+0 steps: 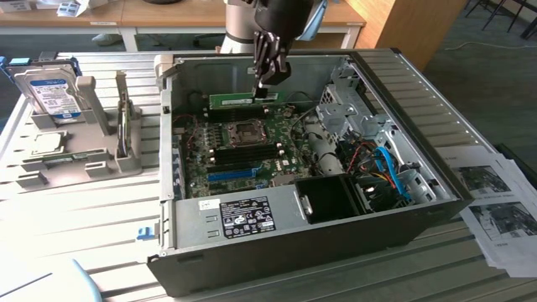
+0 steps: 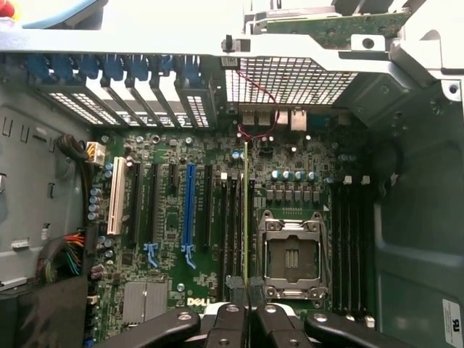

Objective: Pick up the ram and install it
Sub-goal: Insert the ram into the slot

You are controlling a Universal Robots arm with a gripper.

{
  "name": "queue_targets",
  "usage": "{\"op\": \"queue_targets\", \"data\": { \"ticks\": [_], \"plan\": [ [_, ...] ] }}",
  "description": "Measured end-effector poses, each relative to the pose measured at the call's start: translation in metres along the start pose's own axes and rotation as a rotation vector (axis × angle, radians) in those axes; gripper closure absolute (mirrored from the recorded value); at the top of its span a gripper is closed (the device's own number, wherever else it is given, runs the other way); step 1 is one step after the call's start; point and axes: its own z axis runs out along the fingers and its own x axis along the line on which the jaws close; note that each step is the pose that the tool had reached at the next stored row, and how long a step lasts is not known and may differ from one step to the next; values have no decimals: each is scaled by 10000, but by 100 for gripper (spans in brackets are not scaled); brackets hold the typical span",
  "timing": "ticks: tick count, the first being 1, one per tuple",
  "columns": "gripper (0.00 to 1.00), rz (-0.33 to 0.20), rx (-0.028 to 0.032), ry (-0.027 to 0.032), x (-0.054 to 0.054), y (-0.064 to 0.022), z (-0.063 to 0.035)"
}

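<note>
Office desks line the upper background; a slatted table (image 1: 84, 220) carries an open case (image 1: 277, 245). At upper centre of the frame, the claw (image 1: 261, 93) is closed on the ram (image 1: 231, 99), held edge-down over the board's slots (image 2: 226, 217). Insertion is judged in hand; it calls for the ram square over one slot.

The ram (image 1: 231, 99), a long, thin green board, is gripped on edge at the tips of the claw (image 1: 263, 93). It is held level inside the open computer case (image 1: 419, 214), near the far wall. In the wrist view it is seen edge-on, aligned along the black memory slots (image 2: 230, 217) beside the processor socket (image 2: 291, 254).
</note>
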Motion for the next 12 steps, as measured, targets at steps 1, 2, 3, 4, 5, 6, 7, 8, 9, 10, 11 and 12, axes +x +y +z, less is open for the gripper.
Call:
{"op": "queue_targets", "data": {
  "ticks": [1,2,3,4,5,6,7,8,9,10,11,12],
  "plan": [
    [89,0,0,0,0,-2,10],
    [89,0,0,-1,-1,-3,21],
    [89,-1,0,-1,-1,-5,31],
    [89,0,0,-1,-1,-6,41],
    [89,-1,0,0,-1,-8,52],
    [89,0,1,0,-1,-10,64],
    [89,-1,0,0,-2,-12,76],
    [89,-1,1,-1,-2,-14,88],
    [89,0,1,0,-2,-16,100],
    [89,0,0,0,-2,-17,112],
    [89,0,0,0,-3,-19,125],
    [89,0,0,0,-3,-22,138]
  ]
}}
